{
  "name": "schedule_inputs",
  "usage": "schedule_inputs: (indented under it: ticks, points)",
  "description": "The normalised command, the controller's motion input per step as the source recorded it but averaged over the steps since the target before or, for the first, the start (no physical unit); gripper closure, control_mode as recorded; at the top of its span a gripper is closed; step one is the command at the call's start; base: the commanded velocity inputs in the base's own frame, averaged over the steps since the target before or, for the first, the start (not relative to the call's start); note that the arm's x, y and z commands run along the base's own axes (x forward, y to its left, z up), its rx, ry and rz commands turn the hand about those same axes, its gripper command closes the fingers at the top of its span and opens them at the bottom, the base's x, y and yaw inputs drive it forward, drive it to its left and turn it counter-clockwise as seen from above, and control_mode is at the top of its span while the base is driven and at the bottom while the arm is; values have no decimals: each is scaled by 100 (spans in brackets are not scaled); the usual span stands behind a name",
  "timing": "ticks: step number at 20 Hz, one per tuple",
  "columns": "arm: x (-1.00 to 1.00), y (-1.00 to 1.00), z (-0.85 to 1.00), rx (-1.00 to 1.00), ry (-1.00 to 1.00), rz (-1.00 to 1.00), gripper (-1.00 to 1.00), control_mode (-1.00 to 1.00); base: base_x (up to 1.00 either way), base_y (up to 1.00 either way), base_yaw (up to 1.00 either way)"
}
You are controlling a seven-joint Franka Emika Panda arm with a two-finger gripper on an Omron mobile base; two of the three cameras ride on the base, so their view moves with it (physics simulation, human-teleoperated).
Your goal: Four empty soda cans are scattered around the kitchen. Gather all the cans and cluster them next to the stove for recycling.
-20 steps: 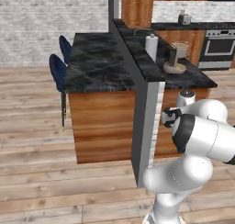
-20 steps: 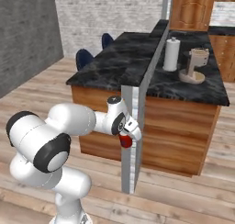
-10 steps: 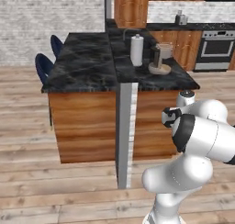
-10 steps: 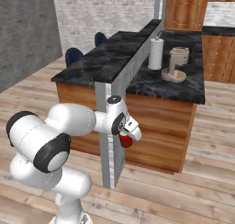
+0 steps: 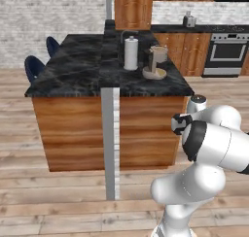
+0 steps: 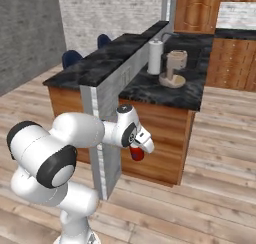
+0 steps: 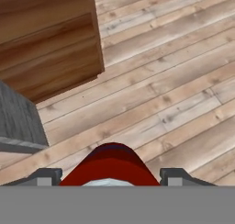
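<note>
The base has shifted to the right since a moment ago: the island (image 5: 112, 80) now sits more square in the left view, and the stove (image 5: 227, 51) shows at far right. The arm's pose is unchanged. The gripper (image 6: 136, 152) is clamped on a red can (image 6: 136, 153), carried low beside the island's wooden side, above the plank floor (image 7: 174, 90). The can (image 7: 109, 165) sits between both fingertips.
</note>
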Motion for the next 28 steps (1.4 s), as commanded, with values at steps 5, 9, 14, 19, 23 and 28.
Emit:
schedule_inputs:
  ticks: [5, 9, 14, 19, 23, 28]
  points:
    - [0, 0, 0, 0, 0, 0, 100, 100, 8, -66, 7]
    - [0, 0, 0, 0, 0, 0, 100, 100, 12, -67, 5]
    - [0, 0, 0, 0, 0, 0, 100, 100, 18, -67, 2]
    - [0, 0, 0, 0, 0, 0, 100, 100, 27, -67, 0]
    - [0, 0, 0, 0, 0, 0, 100, 100, 31, -65, 0]
    - [0, 0, 0, 0, 0, 0, 100, 100, 35, -63, 0]
